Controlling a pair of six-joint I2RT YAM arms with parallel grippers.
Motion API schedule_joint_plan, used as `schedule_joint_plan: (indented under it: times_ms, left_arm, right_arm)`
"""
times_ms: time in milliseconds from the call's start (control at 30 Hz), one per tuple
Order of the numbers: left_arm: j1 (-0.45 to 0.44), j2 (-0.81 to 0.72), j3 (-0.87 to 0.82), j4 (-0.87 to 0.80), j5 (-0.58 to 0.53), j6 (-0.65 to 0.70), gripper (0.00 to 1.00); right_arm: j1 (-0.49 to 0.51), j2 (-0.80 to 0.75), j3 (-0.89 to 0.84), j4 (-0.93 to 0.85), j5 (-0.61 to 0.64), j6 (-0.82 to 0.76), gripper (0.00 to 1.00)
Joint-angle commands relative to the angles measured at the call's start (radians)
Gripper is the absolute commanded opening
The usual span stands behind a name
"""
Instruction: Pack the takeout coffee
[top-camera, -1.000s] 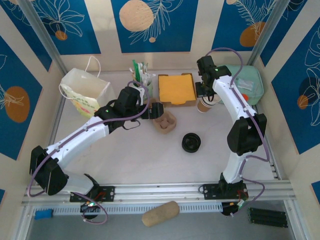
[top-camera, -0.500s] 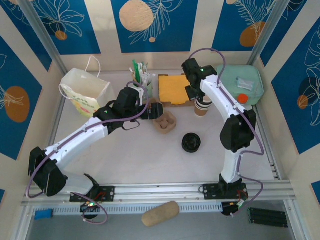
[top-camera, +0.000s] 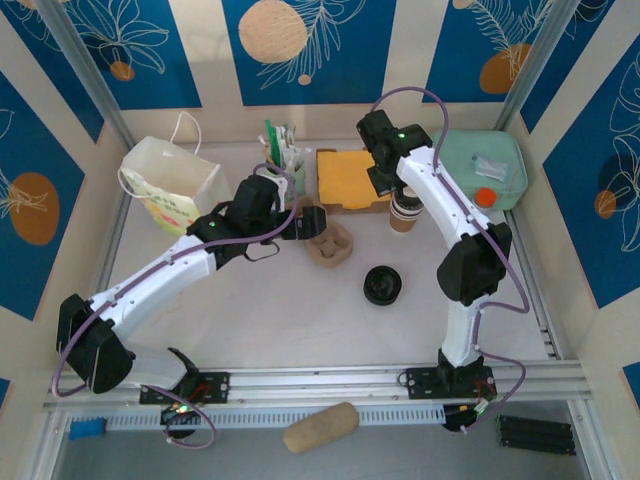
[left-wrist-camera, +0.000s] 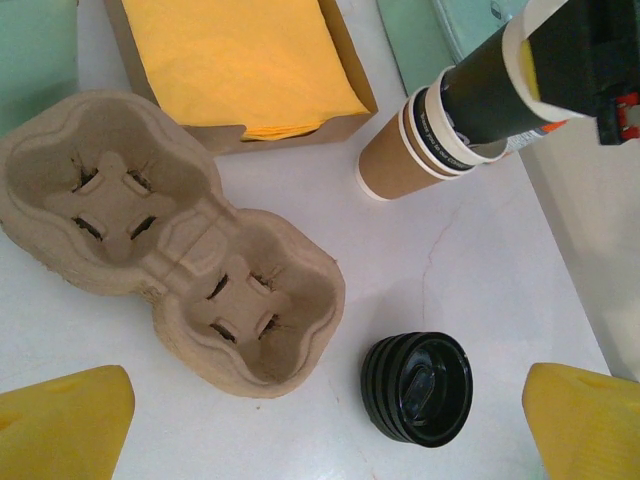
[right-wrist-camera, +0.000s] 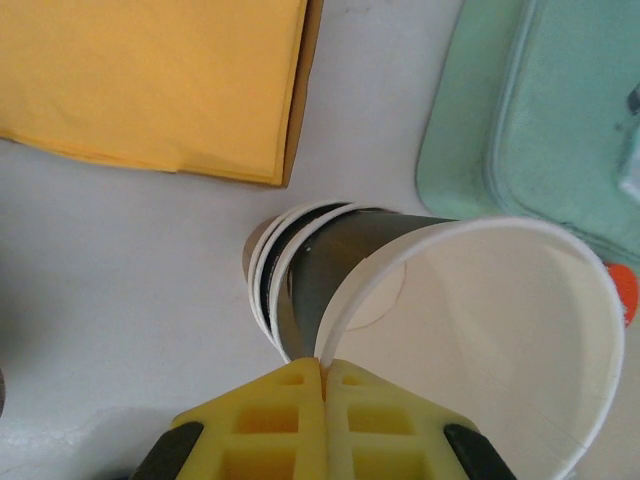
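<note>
Right fingers (right-wrist-camera: 285, 420) clamp the rim of the paper cup (right-wrist-camera: 500, 330), tilted, its base at the mouth of the cup stack (left-wrist-camera: 390, 160) on the tabletop (left-wrist-camera: 460, 270). Your left fingers (left-wrist-camera: 65, 425) hang spread over the pulp carrier (left-wrist-camera: 180, 250), off to the cup's left; loose black lids (left-wrist-camera: 416, 388) lie nearer you.

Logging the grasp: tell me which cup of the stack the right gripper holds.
The topmost cup, lifted partly out, its white rim pinched by the right gripper; the other cups sit nested beneath it on the table.
</note>
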Motion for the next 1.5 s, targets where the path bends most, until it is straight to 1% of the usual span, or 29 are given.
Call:
schedule_joint_plan:
  times_ms: [0,167,333,500,633,833,933,1033,1233,1467]
  left_arm:
    - [-0.010,-0.011,-0.003,0.024,0.023,-0.007,0.99]
    - [-0.010,-0.007,0.003,0.021,0.016,-0.004,1.00]
    - [-0.010,-0.021,-0.010,0.008,-0.019,0.001,0.99]
    - [-0.001,-0.074,-0.065,-0.015,-0.088,0.001,0.99]
    - [0.016,-0.136,-0.124,-0.043,-0.131,-0.006,0.99]
    - [0.049,-0.263,-0.224,-0.092,-0.187,-0.019,0.99]
    - [0.062,-0.331,-0.263,-0.120,-0.211,-0.024,0.99]
    - [0.068,-0.386,-0.288,-0.148,-0.227,-0.023,0.99]
    - [0.071,-0.437,-0.337,-0.161,-0.229,-0.035,0.99]
    - [0.072,-0.447,-0.369,-0.152,-0.221,-0.045,0.99]
  right_arm:
    - [0.019,-0.066,0.045,-0.033,0.058,0.001,0.00]
    - [0.059,-0.105,0.094,-0.048,0.105,-0.017,0.00]
    - [0.127,-0.136,0.157,-0.084,0.125,-0.029,0.00]
    - [0.231,-0.193,0.153,-0.111,0.032,0.021,0.00]
    - [0.357,-0.254,0.065,-0.112,-0.032,0.097,0.00]
    - [0.601,-0.287,-0.103,-0.123,-0.041,0.234,0.00]
    - [0.691,-0.296,-0.195,-0.117,-0.044,0.302,0.00]
    - [0.750,-0.319,-0.298,-0.077,-0.076,0.359,0.00]
    - [0.809,-0.343,-0.473,0.042,-0.157,0.439,0.00]
    - [0.837,-0.329,-0.577,0.125,-0.122,0.482,0.00]
